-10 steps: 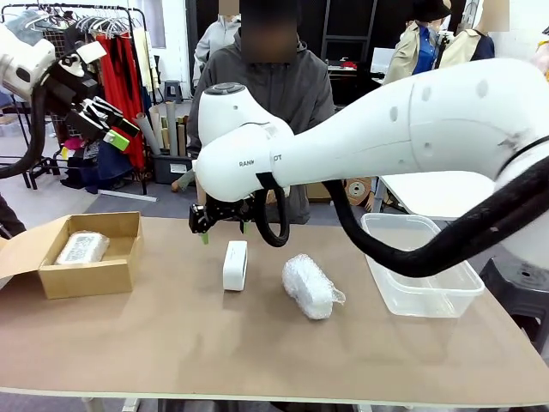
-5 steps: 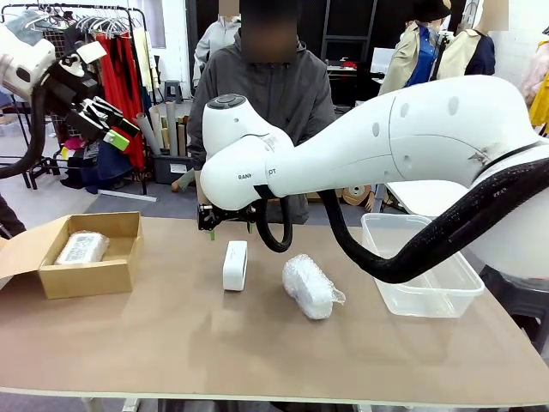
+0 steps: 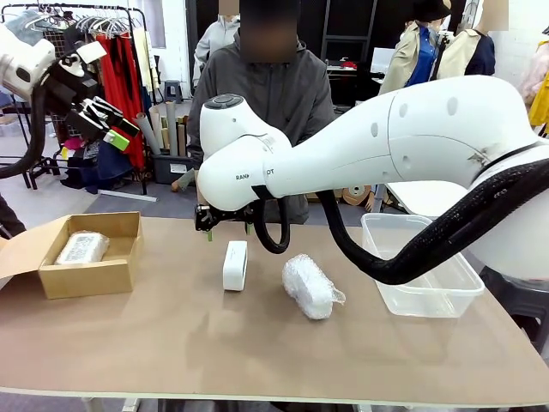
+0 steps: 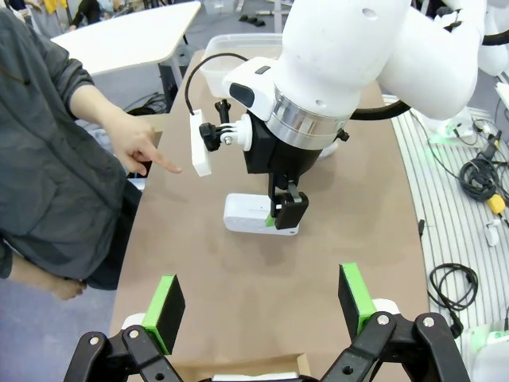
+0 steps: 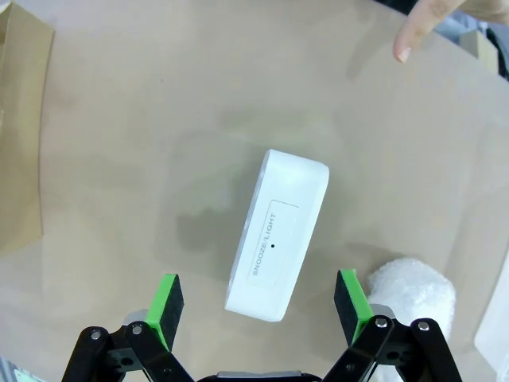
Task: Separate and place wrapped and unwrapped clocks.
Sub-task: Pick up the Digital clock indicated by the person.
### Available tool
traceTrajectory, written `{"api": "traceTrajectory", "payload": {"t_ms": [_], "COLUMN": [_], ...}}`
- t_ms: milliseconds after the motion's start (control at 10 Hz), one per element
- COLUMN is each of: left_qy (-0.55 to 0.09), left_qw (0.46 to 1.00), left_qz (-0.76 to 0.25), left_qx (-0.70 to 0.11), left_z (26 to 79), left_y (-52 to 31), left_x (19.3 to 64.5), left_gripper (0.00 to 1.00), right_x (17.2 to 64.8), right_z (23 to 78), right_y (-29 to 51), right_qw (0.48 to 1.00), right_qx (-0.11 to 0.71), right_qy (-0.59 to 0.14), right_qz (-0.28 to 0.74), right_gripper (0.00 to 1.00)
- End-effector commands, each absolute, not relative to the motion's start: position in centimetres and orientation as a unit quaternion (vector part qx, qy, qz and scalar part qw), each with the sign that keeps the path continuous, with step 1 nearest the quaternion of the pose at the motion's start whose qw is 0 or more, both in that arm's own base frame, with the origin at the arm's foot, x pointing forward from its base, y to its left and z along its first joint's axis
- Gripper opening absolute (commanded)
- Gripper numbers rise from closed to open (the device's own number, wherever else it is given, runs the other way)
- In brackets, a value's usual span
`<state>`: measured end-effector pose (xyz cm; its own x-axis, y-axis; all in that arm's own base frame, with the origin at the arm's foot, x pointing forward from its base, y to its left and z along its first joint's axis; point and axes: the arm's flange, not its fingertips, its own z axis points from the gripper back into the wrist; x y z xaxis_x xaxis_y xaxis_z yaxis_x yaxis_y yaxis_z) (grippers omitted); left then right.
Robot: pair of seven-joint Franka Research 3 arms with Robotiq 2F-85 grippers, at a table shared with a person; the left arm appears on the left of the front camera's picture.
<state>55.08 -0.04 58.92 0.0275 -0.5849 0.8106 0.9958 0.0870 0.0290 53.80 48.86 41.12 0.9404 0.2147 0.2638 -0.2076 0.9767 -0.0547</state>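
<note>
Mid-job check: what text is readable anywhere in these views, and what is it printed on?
"SNOOZE·LIGHT": on the top panel of the bare white clock, right wrist view.
"RAN" and "OT": broken letters on the right arm, front view; the rest is hidden.
Any print on the wrapped clock in the cardboard box is too small to read.

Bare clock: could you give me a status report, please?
Right gripper open, above bare clock. Left gripper open, raised. Person's hand pointing nearby.

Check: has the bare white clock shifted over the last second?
No. The white clock stays put in the front view, with the same gap to the wrapped bundle beside it.
</note>
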Motion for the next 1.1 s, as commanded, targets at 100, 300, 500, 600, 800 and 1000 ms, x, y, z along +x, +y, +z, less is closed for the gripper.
{"api": "traceTrajectory", "payload": {"t_ms": [100, 300, 500, 600, 800, 1000], "left_qy": [-0.345, -0.345, -0.345, -0.345, -0.345, -0.345], "left_qw": [0.648, 0.648, 0.648, 0.648, 0.648, 0.648], "left_qz": [-0.609, -0.609, -0.609, -0.609, -0.609, -0.609], "left_qx": [-0.300, -0.300, -0.300, -0.300, -0.300, -0.300], "left_z": [59.0, 59.0, 59.0, 59.0, 59.0, 59.0], "left_y": [0.1, 0.1, 0.1, 0.1, 0.1, 0.1], "left_x": [54.9, 54.9, 54.9, 54.9, 54.9, 54.9], "left_gripper": [1.00, 1.00, 1.00, 1.00, 1.00, 1.00], "right_x": [52.8, 52.9, 53.5, 54.4, 55.6, 56.6], "right_z": [41.6, 41.1, 39.8, 39.2, 37.9, 36.5], "right_y": [50.2, 51.0, 50.9, 50.3, 49.4, 48.3], "right_qw": [0.991, 0.984, 0.986, 0.988, 0.987, 0.990], "right_qx": [-0.040, -0.060, -0.056, -0.039, -0.034, -0.032], "right_qy": [-0.116, -0.110, -0.085, -0.078, -0.078, -0.071], "right_qz": [-0.051, -0.125, -0.133, -0.128, -0.134, -0.116], "right_gripper": [1.00, 1.00, 1.00, 1.00, 1.00, 1.00]}}
